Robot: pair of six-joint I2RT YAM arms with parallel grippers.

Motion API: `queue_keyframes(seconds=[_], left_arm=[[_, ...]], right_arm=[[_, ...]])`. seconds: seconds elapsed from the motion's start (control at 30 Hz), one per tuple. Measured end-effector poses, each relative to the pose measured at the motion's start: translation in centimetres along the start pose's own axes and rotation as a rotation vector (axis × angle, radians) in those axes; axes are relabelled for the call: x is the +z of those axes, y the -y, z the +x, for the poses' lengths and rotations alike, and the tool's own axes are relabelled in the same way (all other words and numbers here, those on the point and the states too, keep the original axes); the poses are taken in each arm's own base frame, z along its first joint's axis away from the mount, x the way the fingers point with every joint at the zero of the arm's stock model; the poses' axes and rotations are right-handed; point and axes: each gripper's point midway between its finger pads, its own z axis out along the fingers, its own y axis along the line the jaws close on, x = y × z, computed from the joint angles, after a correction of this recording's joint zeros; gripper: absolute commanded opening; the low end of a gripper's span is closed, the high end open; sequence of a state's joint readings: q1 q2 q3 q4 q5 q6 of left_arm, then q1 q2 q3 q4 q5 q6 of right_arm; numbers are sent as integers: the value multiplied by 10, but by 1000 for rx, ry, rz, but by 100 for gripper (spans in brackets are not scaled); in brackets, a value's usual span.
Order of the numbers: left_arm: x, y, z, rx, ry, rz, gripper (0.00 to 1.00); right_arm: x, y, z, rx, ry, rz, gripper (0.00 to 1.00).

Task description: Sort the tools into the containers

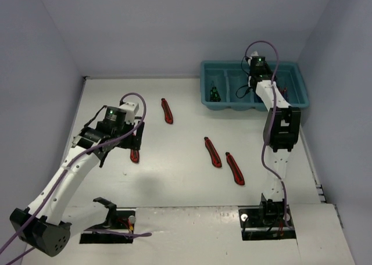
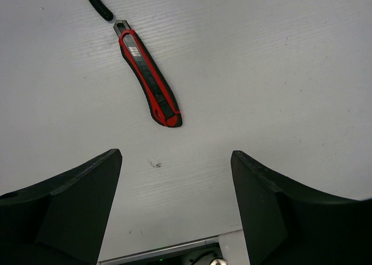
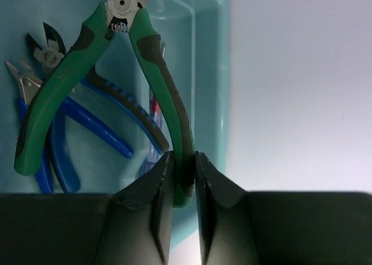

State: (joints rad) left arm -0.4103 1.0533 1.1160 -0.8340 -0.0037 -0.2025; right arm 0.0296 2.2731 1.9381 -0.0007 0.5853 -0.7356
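The green-handled pliers (image 3: 152,61) hang from the right gripper (image 3: 183,160), which pinches one handle so the other splays free. Beyond its fingertips is a compartment of the teal tray (image 3: 207,73) that already holds blue-handled pliers (image 3: 93,122), probably the matching bin. The left gripper (image 2: 174,160) hovers with its jaws spread, a red-and-black utility knife (image 2: 150,82) on the table just ahead of it, apparently lined up for a grasp.

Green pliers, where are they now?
In the right wrist view, the green pliers hang from the right gripper, pinched by one handle, over the teal tray compartment that holds blue pliers.
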Motion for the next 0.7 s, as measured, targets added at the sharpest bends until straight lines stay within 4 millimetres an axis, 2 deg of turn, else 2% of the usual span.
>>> queue_keyframes(seconds=[0.2,0.43,0.53,0.63,0.7], left_arm=[[4,-1,1,-1,-14,-6,72],[6,2,-7,-26,-16,-7,72],[6,2,-19,-34,-6,-14,72],[12,-2,-32,-44,-7,-33,72],[18,-6,-40,-57,-18,-49,72]], right_arm=[[6,-5,-3,8,10,0,56],[-2,0,-15,74,56,-8,64],[-27,9,-14,143,94,-48,65],[-75,37,-22,293,175,-80,67],[-114,64,-32,432,266,-97,67]])
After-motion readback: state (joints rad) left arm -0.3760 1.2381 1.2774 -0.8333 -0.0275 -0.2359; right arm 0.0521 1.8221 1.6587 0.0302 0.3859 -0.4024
